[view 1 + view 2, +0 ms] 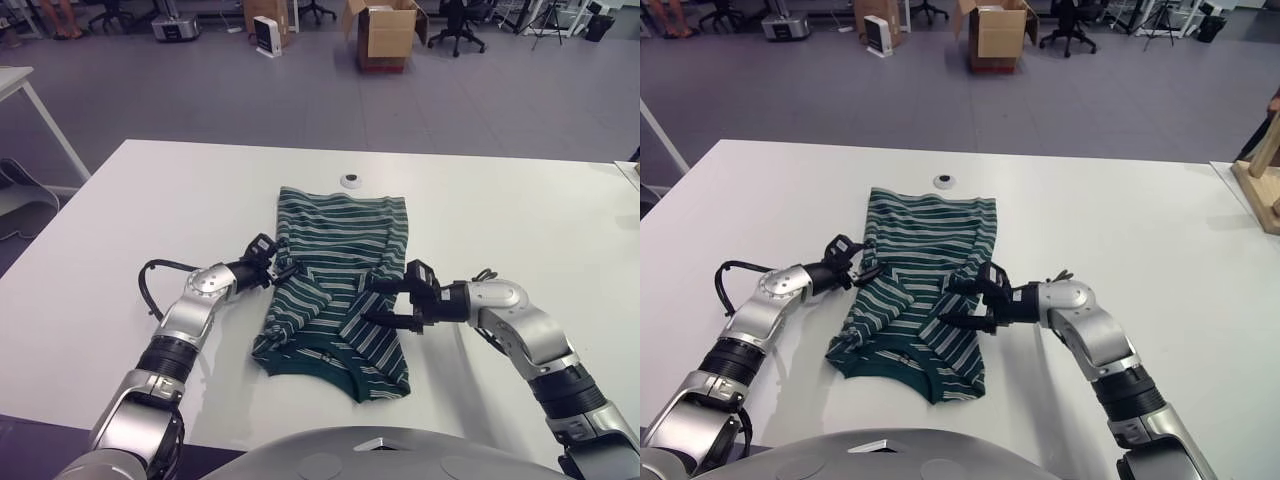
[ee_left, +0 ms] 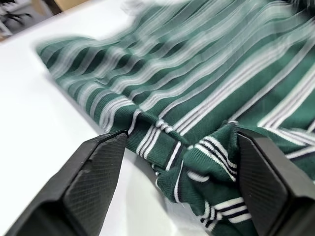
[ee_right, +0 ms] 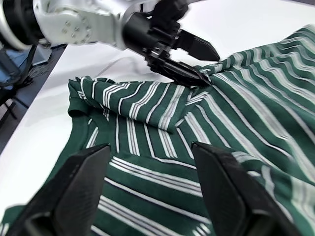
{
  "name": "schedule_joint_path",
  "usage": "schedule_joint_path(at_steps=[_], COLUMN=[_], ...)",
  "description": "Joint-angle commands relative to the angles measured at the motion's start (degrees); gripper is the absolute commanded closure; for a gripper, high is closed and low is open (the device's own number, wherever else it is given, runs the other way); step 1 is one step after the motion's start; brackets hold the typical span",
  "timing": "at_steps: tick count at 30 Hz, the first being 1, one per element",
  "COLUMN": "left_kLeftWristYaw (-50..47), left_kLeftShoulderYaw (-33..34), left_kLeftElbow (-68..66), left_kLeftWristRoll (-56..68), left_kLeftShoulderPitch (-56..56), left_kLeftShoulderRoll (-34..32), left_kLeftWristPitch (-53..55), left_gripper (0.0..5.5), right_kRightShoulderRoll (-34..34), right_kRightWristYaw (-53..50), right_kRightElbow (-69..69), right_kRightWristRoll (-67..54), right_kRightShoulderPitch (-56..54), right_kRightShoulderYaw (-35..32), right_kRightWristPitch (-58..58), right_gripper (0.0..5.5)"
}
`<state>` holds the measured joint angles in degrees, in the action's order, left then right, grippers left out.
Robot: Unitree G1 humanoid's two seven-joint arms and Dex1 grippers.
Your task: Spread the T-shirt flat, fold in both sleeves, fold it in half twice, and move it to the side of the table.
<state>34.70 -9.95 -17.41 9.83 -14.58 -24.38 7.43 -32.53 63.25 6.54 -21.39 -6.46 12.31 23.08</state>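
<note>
Where the T-shirt (image 1: 335, 290) lies, eye views: in the middle of the counter (image 1: 130, 220), stretched lengthwise away from the robot. Its far edge is laid straight and its near half is rumpled into slanting folds.
Fabric: a dark green knit crossed by groups of thin white stripes. A plain dark green ribbed band is seen at the near edge.
Counter surface: smooth, white and flat.
Count: one T-shirt, two grippers, and one small round white object (image 1: 351, 181) with a dark centre, set just beyond the shirt's far edge and apart from it.
Jaws of the left gripper (image 1: 290, 268): parted and released, held low at the shirt's left edge, about midway along it, with the tips at the cloth.
Jaws of the right gripper (image 1: 372, 300): spread wide over the shirt's right side, with nothing grasped. Contact with the cloth cannot be told.
Left wrist view, fingers (image 2: 93, 187): two are seen, black and wedge-shaped, with cross-hatched pads. They are spread wide, and a bunched fold of the striped knit lies between them, touching one of them.
Right wrist view: two blunt black pads are spread wide above the striped cloth, and nothing is clasped. The left gripper is seen farther off, jaws parted, with one tip laid on a raised fold.
</note>
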Motion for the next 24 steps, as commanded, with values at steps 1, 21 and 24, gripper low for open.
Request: schedule_joint_path(at_steps=[1,21,24], left_kLeftWristYaw=[3.67,22.00,22.54], left_kLeftShoulderYaw=[6.96,1.57,0.10], left_kLeftElbow=[16.20,31.29,31.08], left_kLeftWristRoll=[5.41,-17.20,-17.20], left_kLeftShoulderPitch=[7.79,29.88,28.93], left_kLeftShoulderRoll=[-4.65,-30.57,-30.45], left_kLeftWristPitch=[0.09,-27.44,-28.43], left_gripper=[1.94,0.63,1.01], right_kRightShoulderRoll=[-9.61,-13.45,-12.52], right_kRightWristYaw=[4.45,3.75,3.03], right_kRightElbow=[5.38,2.42,2.14], right_kRightWristRoll=[4.02,22.99,22.56], right_kRightShoulderPitch=[5.96,15.75,14.40], right_kRightShoulderYaw=[-1.67,7.52,8.47], right_kRightWristPitch=[-7.10,-41.08,-40.04], right_gripper=[2.43,2.79,3.45])
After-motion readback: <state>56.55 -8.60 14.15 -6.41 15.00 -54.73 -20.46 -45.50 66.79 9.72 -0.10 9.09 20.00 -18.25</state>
